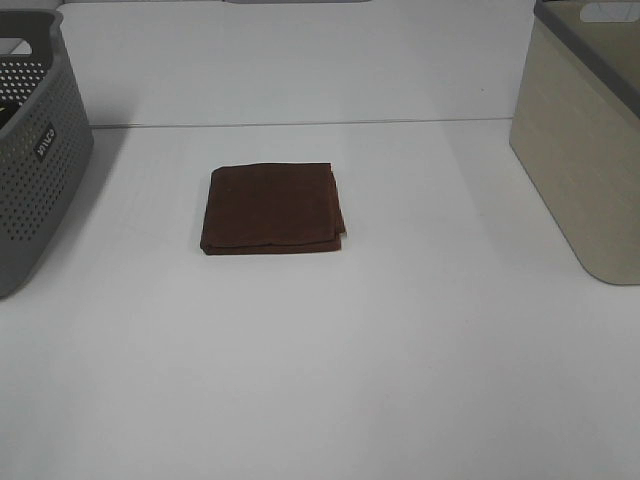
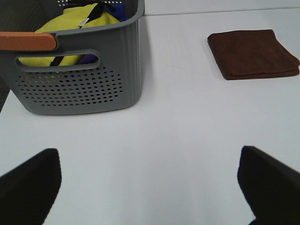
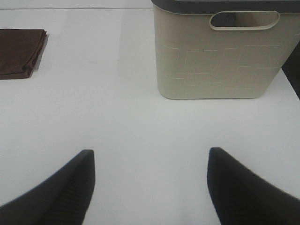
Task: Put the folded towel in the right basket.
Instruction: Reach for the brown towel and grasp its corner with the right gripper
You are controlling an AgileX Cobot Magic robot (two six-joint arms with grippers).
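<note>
Ext. high view: Found the folded towel (image 1: 272,208) lying flat mid-table (image 1: 320,380), square, layers stacked, untouched. Noted the right basket (image 1: 585,170) at the far right edge, well apart from it. Noted the grey perforated basket (image 1: 30,180) at the far left, also well apart. No arm or gripper in shot. Cannot tell the contents of either basket from here; only a sliver of the beige interior visible, too little to read.

L wrist view: Saw the left gripper (image 2: 150,187) with fingers spread wide, nothing between them, hanging over bare table. Noted the grey perforated basket (image 2: 79,89) near, loaded: yellow soft item (image 2: 75,21) with a dark strap, plus a blue item (image 2: 118,8) behind it. Placed the folded towel (image 2: 253,54) beyond and off to one side, well clear of the fingers.

R wrist view: Saw the right gripper (image 3: 150,187) likewise spread apart, empty, over bare table. Noted the right basket (image 3: 215,61) ahead, upright, grey rim, oval handle hole (image 3: 243,20) facing the cam. Interior hidden by the wall; contents not determinable. Caught the folded towel (image 3: 18,52) at frame edge, apart from basket and fingers.

Progress, as judged: nil done. Not yet approached, gripped, lifted or carried. Left to do: reach to towel, close on it w/o shedding layers, lift, carry over the grey rim, release inside. Likely job for the R arm, being nearer the beige bin.
</note>
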